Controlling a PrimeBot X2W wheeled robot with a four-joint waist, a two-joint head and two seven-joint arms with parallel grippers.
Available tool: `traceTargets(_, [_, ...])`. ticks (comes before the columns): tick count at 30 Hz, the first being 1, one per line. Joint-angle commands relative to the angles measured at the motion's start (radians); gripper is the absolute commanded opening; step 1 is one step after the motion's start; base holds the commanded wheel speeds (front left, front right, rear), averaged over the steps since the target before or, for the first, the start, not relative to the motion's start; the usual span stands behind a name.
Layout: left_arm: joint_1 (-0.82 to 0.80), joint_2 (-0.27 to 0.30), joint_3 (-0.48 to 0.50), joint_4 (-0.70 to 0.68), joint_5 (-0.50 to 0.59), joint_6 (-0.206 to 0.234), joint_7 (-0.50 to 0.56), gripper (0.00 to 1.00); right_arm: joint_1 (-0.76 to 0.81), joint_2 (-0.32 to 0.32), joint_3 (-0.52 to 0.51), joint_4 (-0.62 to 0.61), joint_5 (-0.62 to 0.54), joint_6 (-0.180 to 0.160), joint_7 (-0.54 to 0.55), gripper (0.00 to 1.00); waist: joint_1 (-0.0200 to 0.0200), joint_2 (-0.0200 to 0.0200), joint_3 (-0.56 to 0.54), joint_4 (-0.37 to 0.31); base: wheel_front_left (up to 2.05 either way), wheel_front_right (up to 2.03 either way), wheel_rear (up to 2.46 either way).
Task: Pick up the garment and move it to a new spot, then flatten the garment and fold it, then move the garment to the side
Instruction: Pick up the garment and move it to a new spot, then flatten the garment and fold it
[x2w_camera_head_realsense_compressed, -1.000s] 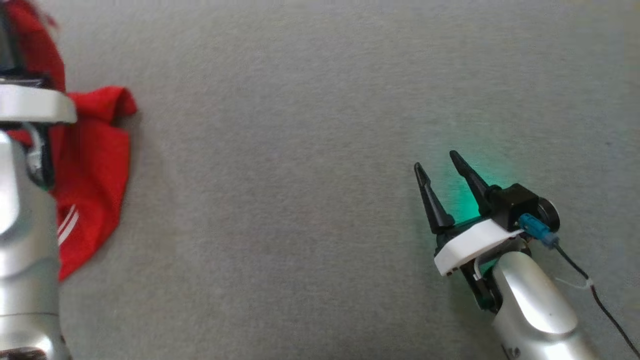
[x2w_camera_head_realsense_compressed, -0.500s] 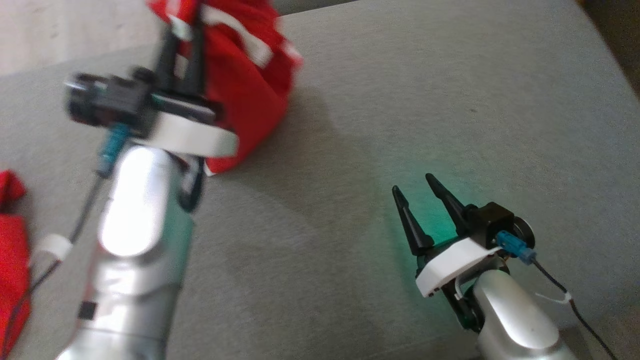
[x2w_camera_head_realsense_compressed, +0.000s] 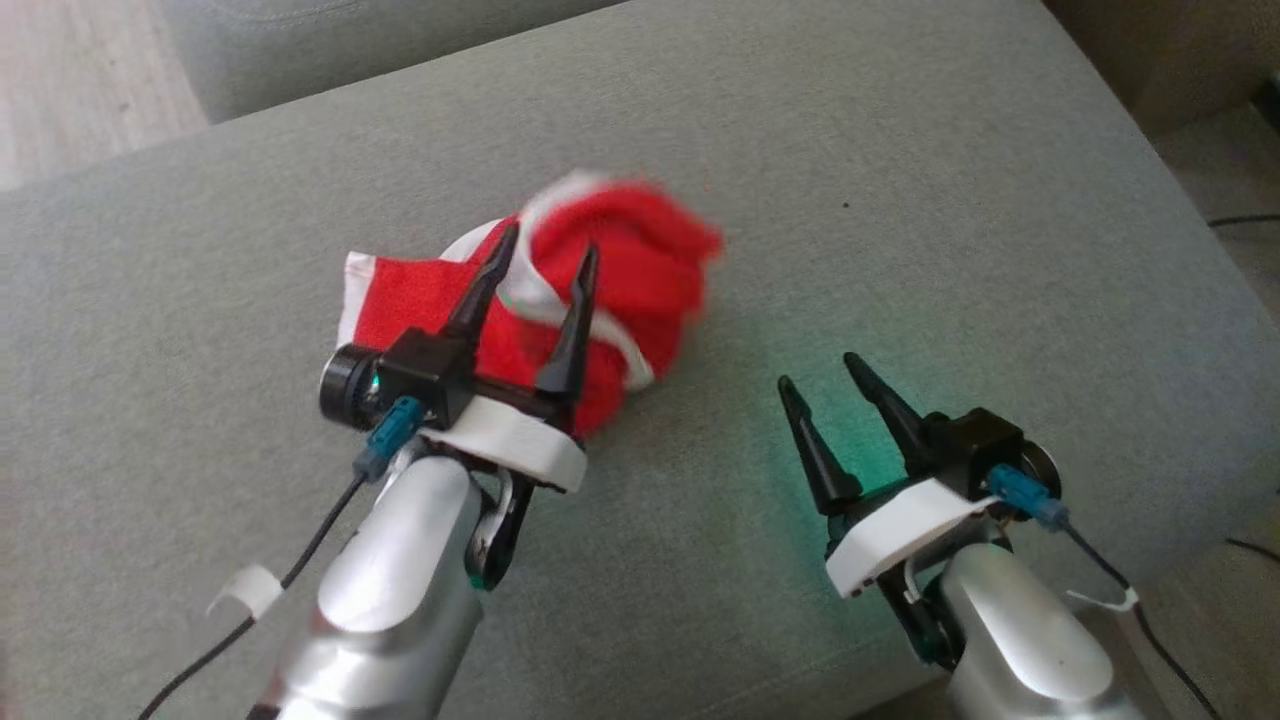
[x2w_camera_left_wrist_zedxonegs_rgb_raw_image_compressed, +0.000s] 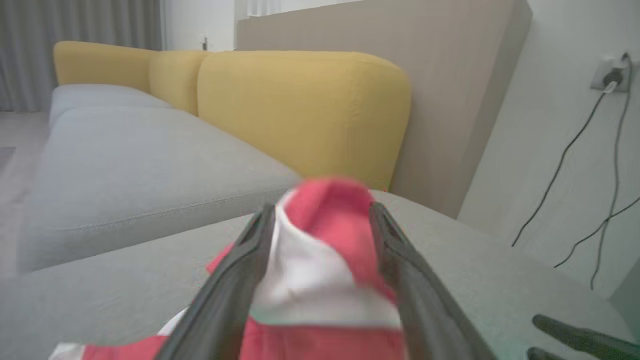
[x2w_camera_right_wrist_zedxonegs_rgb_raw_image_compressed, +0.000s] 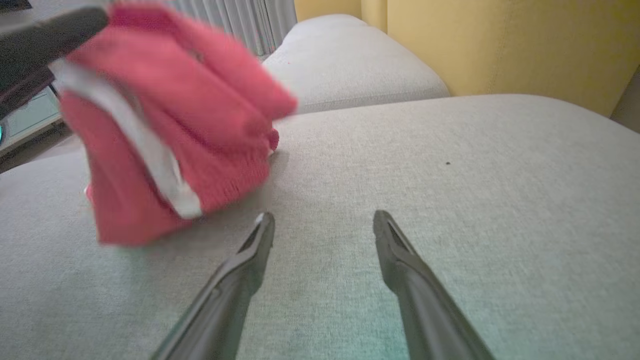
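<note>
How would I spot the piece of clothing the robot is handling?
Find the broad grey cushion in front of the robot. Near its middle, at the spread fingers of the left end effector, is a bunched-up garment. It is bright red with white stripes, unlike the plain grey fabric around it.

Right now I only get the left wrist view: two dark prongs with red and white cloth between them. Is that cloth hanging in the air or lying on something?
Observer: In the head view the garment is a bunched, blurred heap with its lower part down on the grey cushion. The left gripper stands open over it.
Operator: And those dark tips at my lower right?
Observer: They belong to the right gripper. The head view shows it open, off to the garment's right and apart from it, with nothing between its fingers.
</note>
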Motion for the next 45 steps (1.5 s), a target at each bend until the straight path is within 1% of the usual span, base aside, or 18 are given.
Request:
traceTargets(1, [-0.026, 0.017, 0.037, -0.027, 0.011, 0.015, -0.005, 1.00, -0.005, 0.014, 0.004, -0.029, 0.007, -0.001, -0.004, 1.00, -0.0001, 0.0000, 0.000, 0.018, 0.00, 0.00, 0.00])
traceTargets(6, [0.026, 0.018, 0.112, -0.043, 0.073, 0.046, -0.005, 1.00, -0.001, 0.015, -0.035, -0.037, -0.005, -0.001, -0.004, 1.00, -0.0001, 0.0000, -0.014, 0.072, 0.00, 0.00, 0.00])
traceTargets(11, [0.129, 0.037, 0.195, -0.066, 0.127, 0.051, -0.005, 1.00, 0.005, 0.015, -0.080, -0.043, -0.021, -0.001, -0.004, 1.00, -0.0001, 0.0000, -0.038, 0.133, 0.00, 0.00, 0.00])
traceTargets(13, [0.152, 0.039, 0.212, -0.070, 0.133, 0.053, -0.005, 1.00, 0.007, 0.015, -0.090, -0.044, -0.024, -0.001, -0.004, 1.00, -0.0001, 0.0000, -0.044, 0.146, 0.00, 0.00, 0.00])
traceTargets(18, [0.270, 0.042, 0.297, -0.098, 0.159, 0.051, -0.005, 1.00, 0.021, 0.015, -0.134, -0.044, -0.037, -0.001, -0.004, 1.00, -0.0001, 0.0000, -0.071, 0.202, 0.00, 0.00, 0.00])
traceTargets(23, [0.377, 0.038, 0.375, -0.129, 0.182, 0.052, -0.005, 1.00, 0.042, 0.015, -0.162, -0.044, -0.049, -0.001, -0.004, 1.00, -0.0001, 0.0000, -0.097, 0.233, 0.00, 0.00, 0.00])
traceTargets(28, [0.458, 0.027, 0.430, -0.146, 0.195, 0.052, -0.005, 1.00, 0.065, 0.015, -0.179, -0.035, -0.054, -0.001, -0.004, 1.00, -0.0001, 0.0000, -0.113, 0.246, 0.00, 0.00, 0.00])
traceTargets(33, [0.494, 0.020, 0.447, -0.164, 0.203, 0.041, -0.005, 1.00, 0.075, 0.015, -0.177, -0.030, -0.052, -0.001, -0.004, 1.00, -0.0001, 0.0000, -0.116, 0.251, 0.00, 0.00, 0.00])
traceTargets(39, [0.488, 0.017, 0.447, -0.166, 0.207, 0.034, -0.005, 1.00, 0.074, 0.015, -0.165, -0.026, -0.052, -0.001, -0.004, 1.00, -0.0001, 0.0000, -0.112, 0.253, 0.00, 0.00, 0.00])
traceTargets(45, [0.470, 0.017, 0.417, -0.165, 0.186, 0.036, -0.005, 1.00, 0.062, 0.015, -0.087, -0.003, -0.032, -0.001, -0.004, 1.00, -0.0001, 0.0000, -0.099, 0.261, 0.00, 0.00, 0.00])
